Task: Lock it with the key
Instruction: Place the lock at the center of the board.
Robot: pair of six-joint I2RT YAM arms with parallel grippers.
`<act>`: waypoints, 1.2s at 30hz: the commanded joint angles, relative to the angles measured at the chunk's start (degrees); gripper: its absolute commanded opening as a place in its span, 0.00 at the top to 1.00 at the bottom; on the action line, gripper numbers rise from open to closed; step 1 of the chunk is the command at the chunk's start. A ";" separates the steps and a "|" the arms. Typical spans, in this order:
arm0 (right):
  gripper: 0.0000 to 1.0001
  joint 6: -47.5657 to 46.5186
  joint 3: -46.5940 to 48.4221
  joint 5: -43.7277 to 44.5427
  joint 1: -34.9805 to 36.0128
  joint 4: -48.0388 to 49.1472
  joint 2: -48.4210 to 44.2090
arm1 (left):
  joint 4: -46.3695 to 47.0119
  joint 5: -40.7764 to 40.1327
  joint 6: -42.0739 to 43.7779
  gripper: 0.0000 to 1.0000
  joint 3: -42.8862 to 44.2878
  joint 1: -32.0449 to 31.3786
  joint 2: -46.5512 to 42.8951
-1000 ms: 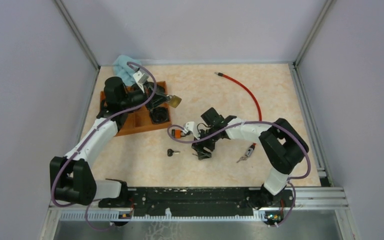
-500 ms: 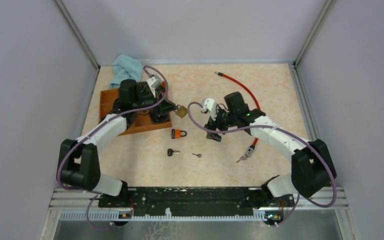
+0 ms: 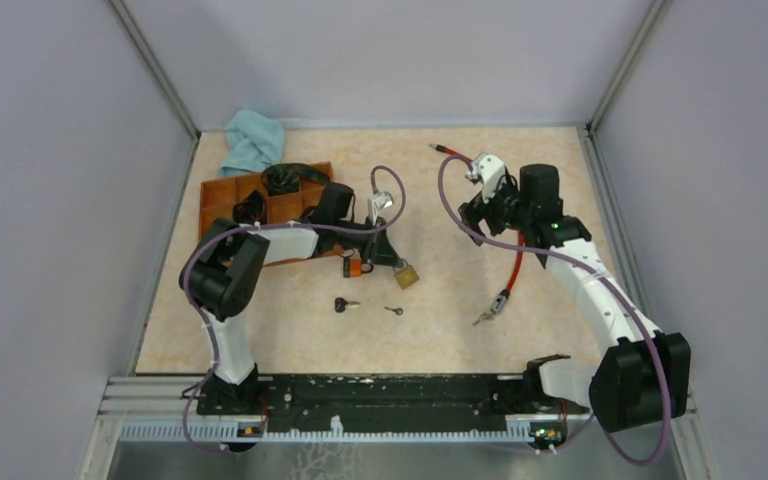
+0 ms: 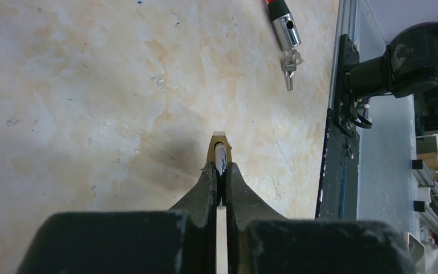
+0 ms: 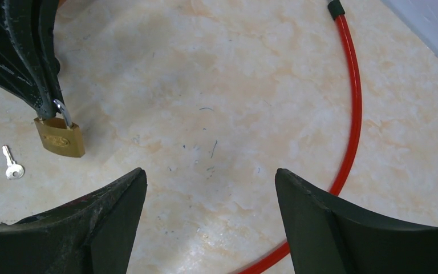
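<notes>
My left gripper [image 3: 394,262] is shut on the silver shackle of a brass padlock [image 3: 407,275], which hangs just above the middle of the table. In the left wrist view the padlock [image 4: 219,146] sticks out past the pinched fingertips [image 4: 207,181]. A small silver key [image 3: 395,311] and a black-headed key [image 3: 345,305] lie in front of it, and an orange padlock [image 3: 357,266] lies beside my left gripper. My right gripper [image 3: 477,212] is open and empty, raised at the far right. Its wrist view shows the brass padlock [image 5: 60,137] and the small key [image 5: 12,163].
A red cable lock [image 3: 505,205] curves along the right side, its metal end with a key bunch [image 3: 488,312] lying near the front. A wooden tray [image 3: 222,191] holding black items stands at the back left, with a blue cloth [image 3: 252,140] behind it.
My left arm has swung from the tray to the table's middle, carrying the brass padlock. My right gripper has pulled back from the middle to the far right and opened wider.
</notes>
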 commanded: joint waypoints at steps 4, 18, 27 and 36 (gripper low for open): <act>0.17 0.91 -0.76 2.37 -0.59 2.83 -0.41 | 1.45 1.38 -3.60 0.93 6.16 0.00 5.58; 0.17 1.48 -1.42 7.52 -0.68 4.47 3.33 | -8.57 -4.82 6.54 0.68 9.01 1.02 7.65; 0.17 1.73 -1.01 12.71 -0.68 5.05 6.22 | -12.24 -11.11 11.75 0.63 7.99 1.15 6.05; 0.17 3.09 3.16 20.19 -1.50 2.36 12.55 | -10.96 -18.01 17.56 0.45 8.03 1.42 0.19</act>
